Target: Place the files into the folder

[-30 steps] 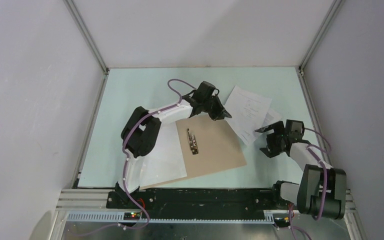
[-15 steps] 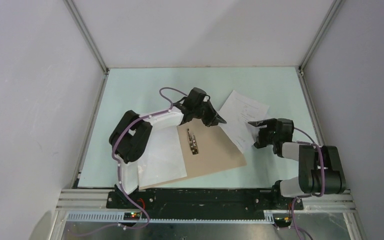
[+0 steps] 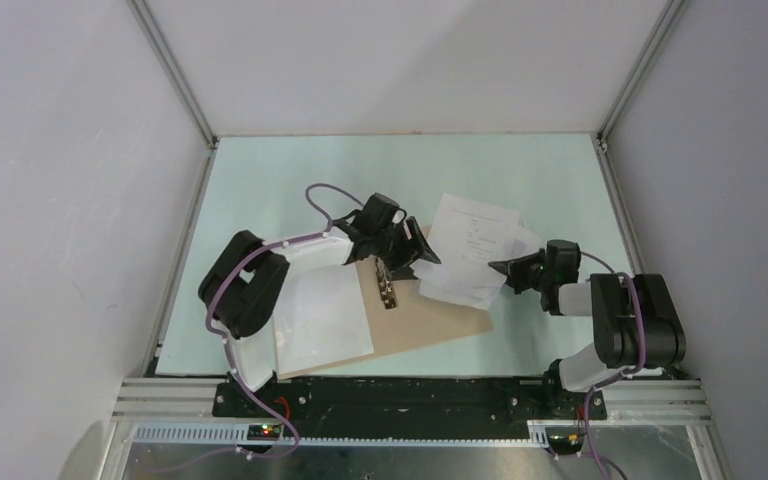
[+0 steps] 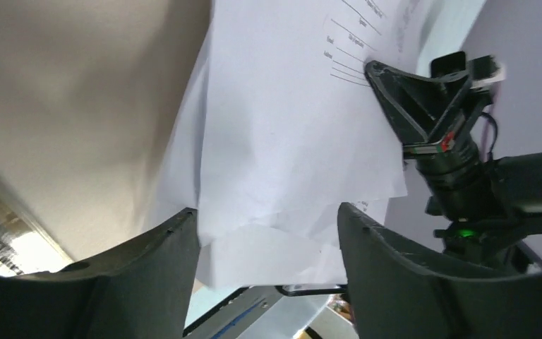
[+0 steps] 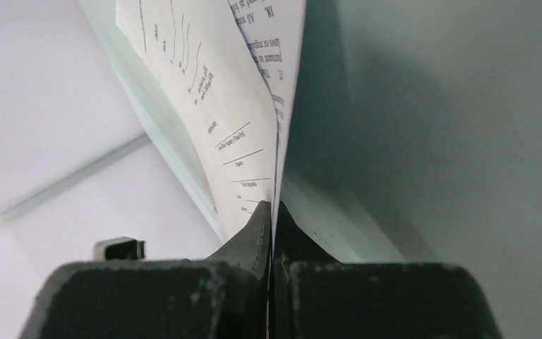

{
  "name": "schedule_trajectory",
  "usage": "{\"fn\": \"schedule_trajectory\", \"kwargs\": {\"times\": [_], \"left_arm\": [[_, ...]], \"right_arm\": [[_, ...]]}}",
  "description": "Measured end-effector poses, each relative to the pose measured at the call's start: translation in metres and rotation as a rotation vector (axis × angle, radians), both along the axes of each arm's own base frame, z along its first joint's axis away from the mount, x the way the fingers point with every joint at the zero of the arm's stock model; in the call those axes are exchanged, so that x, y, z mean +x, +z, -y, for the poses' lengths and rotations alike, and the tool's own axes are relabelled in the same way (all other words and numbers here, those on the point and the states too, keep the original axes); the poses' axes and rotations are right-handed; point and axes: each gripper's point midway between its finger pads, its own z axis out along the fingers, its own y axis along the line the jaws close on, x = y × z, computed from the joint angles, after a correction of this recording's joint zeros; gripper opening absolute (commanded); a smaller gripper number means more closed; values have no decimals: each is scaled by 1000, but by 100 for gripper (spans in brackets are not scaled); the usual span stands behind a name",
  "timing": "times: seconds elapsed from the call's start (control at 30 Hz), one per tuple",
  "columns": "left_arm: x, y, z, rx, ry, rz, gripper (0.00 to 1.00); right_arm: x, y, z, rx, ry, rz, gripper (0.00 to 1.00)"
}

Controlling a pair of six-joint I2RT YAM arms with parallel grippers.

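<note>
The tan folder [image 3: 445,305] lies open at the table's middle, with its metal clip [image 3: 386,282] on the spine and a white sheet [image 3: 322,318] on its left leaf. A stack of printed files [image 3: 470,250] hangs tilted over the folder's far right corner. My right gripper [image 3: 497,267] is shut on the stack's right edge, and the right wrist view shows the sheets [image 5: 205,78] pinched at the fingertips of that gripper [image 5: 273,210]. My left gripper [image 3: 422,256] is open at the stack's left edge. In the left wrist view the sheets [image 4: 282,134] hang in the gap of the left gripper [image 4: 267,212], beside the folder [image 4: 77,106].
The pale green table [image 3: 290,180] is walled by white panels with aluminium posts at the back corners. The arms' black base rail [image 3: 400,392] runs along the near edge. A purple cable [image 3: 325,195] loops above the left arm.
The right gripper closed on the printed sheets. The left gripper opened and drew back to the left.
</note>
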Motion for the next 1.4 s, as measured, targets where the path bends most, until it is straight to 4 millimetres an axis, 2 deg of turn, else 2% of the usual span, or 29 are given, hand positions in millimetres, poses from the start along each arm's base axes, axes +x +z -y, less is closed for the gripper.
{"fn": "schedule_trajectory", "kwargs": {"times": [0.03, 0.13, 0.3, 0.43, 0.53, 0.6, 0.63, 0.7, 0.77, 0.8, 0.87, 0.93, 0.97, 1.1, 1.2, 1.4], "left_arm": [[-2, -1, -5, 27, -11, 16, 84], [-4, 2, -23, 115, -47, 102, 86], [1, 14, -53, 257, -75, 243, 85], [6, 10, -71, 373, -102, 282, 67], [10, 7, -70, 412, -134, 296, 53], [11, 3, -66, 424, -150, 296, 50], [11, 0, -63, 429, -160, 292, 50], [10, -7, -60, 442, -173, 282, 56], [11, -16, -59, 458, -181, 267, 66], [11, -18, -59, 463, -185, 263, 75], [15, -19, -63, 466, -186, 259, 88], [24, -15, -67, 445, -175, 255, 97], [30, -12, -70, 431, -169, 259, 98], [49, -1, -76, 334, -140, 266, 100], [53, 11, -76, 210, -115, 275, 100], [50, 47, -61, -85, -55, 292, 100]], "right_arm": [[-2, -2, -2, -10, 33, 0, 0], [-1, -3, -9, -58, 155, 8, 0], [17, 17, -27, -203, 368, 85, 0], [21, 28, -45, -449, 503, 101, 0], [13, 35, -53, -602, 575, 125, 0], [6, 34, -51, -665, 601, 122, 0], [4, 32, -48, -707, 612, 116, 0], [1, 28, -43, -769, 627, 105, 0], [-3, 28, -43, -816, 654, 112, 0], [-5, 32, -44, -827, 663, 126, 0], [-6, 47, -48, -822, 672, 180, 0], [-4, 71, -48, -790, 650, 251, 0], [-3, 83, -47, -764, 634, 282, 0], [3, 127, -39, -628, 553, 378, 0], [5, 154, -39, -494, 507, 427, 0], [5, 206, -59, -213, 483, 503, 0]]}}
